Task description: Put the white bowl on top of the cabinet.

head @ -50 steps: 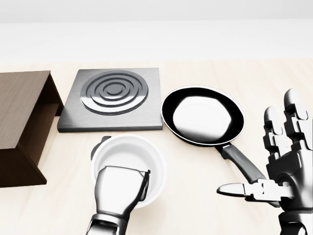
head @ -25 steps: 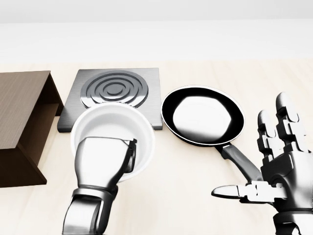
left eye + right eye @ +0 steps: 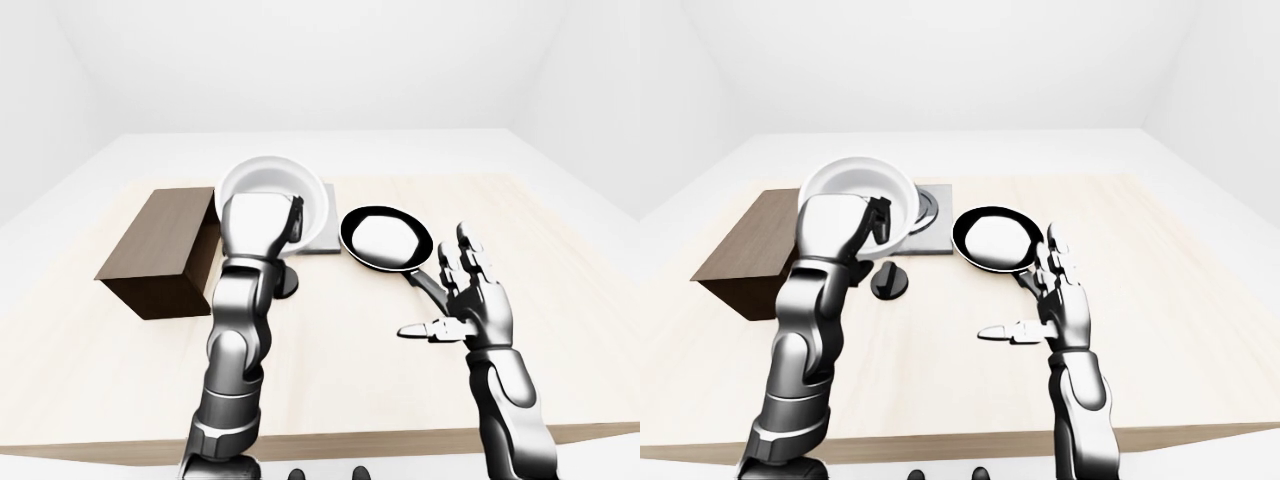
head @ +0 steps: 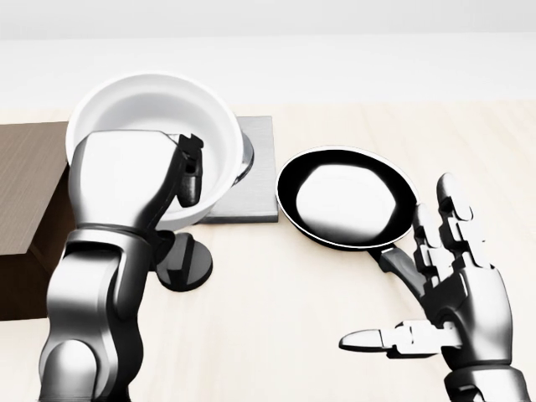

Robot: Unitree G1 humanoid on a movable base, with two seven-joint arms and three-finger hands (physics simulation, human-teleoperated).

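One bowl is up in the air, white and tilted, gripped at its near rim by the left hand, whose fingers hook over the edge into the hollow. It hangs clear of the table, above the hand's own wrist and partly across the stove plate in the head view. Just to the hand's left sits the cabinet, a dark wooden box lying on the table, its top bare in the left-eye view; the bowl is beside it, not over it, as far as the eye views show. Under the hand, on the table, lies a small dark round disc.

Off to the hand's right rests the pan, black with a pale glossy inside, its handle running toward the lower right of the head view. Farther right again, the right hand hovers spread wide, palm turned inward, thumb stuck out to the left, holding nothing; it stands near the handle's end, and whether it touches there I cannot tell.
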